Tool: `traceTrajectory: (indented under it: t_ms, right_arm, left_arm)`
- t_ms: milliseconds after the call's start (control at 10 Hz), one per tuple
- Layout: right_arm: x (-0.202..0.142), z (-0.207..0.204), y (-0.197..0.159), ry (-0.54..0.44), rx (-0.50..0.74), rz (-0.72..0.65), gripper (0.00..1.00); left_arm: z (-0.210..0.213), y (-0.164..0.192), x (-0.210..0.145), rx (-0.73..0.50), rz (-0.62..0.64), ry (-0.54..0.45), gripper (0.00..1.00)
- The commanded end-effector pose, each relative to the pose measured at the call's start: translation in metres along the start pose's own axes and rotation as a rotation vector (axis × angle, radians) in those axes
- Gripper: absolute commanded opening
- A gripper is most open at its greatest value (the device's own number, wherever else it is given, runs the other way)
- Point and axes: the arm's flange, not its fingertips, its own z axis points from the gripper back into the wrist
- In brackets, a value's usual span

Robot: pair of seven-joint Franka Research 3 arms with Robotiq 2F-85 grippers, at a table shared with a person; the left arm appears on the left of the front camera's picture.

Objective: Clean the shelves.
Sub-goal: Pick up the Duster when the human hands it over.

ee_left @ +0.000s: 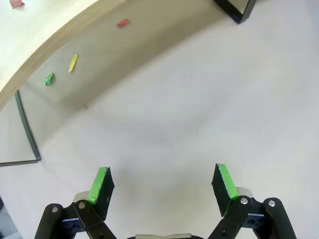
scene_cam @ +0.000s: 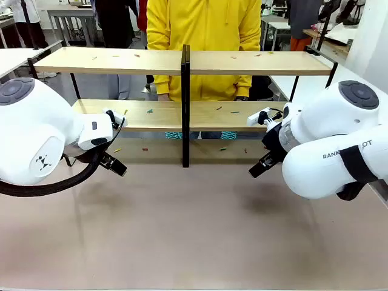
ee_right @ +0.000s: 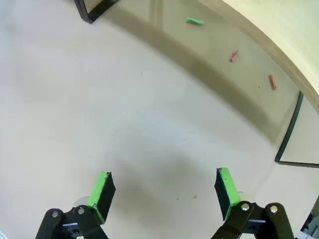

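Observation:
The shelves [scene_cam: 254,62] are two long light-wood boards in a thin black frame with a black central upright [scene_cam: 185,103], standing across the far half of the table. Small coloured scraps lie on the top board [scene_cam: 137,55], on the lower board [scene_cam: 149,111] and on the table under it [scene_cam: 145,148]. My left gripper [scene_cam: 116,165] hangs low in front of the rack's left half, open and holding nothing [ee_left: 162,186]. My right gripper [scene_cam: 259,168] mirrors it in front of the right half, also open with nothing between its fingers [ee_right: 163,191].
A person in a yellow hoodie [scene_cam: 203,36] stands right behind the shelves. In the left wrist view, red [ee_left: 122,23], yellow [ee_left: 73,63] and green [ee_left: 49,78] scraps lie below the board edge. In the right wrist view, a green scrap [ee_right: 195,21] and a red one [ee_right: 234,56] lie near a black frame leg [ee_right: 289,134].

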Motion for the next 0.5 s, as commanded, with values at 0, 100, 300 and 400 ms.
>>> traceTrajectory:
  t_ms: [0,100,300,400]
  right_arm:
    - [0.0001,0.0,0.0,0.0,0.0,0.0,1.0]
    - [0.0001,0.0,0.0,0.0,0.0,0.0,1.0]
    - [0.0001,0.0,0.0,0.0,0.0,0.0,1.0]
    - [0.0001,0.0,0.0,0.0,0.0,0.0,1.0]
  left_arm:
    - [0.0001,0.0,0.0,0.0,0.0,0.0,1.0]
    - [0.0001,0.0,0.0,0.0,0.0,0.0,1.0]
    - [0.0001,0.0,0.0,0.0,0.0,0.0,1.0]
    - [0.0001,0.0,0.0,0.0,0.0,0.0,1.0]
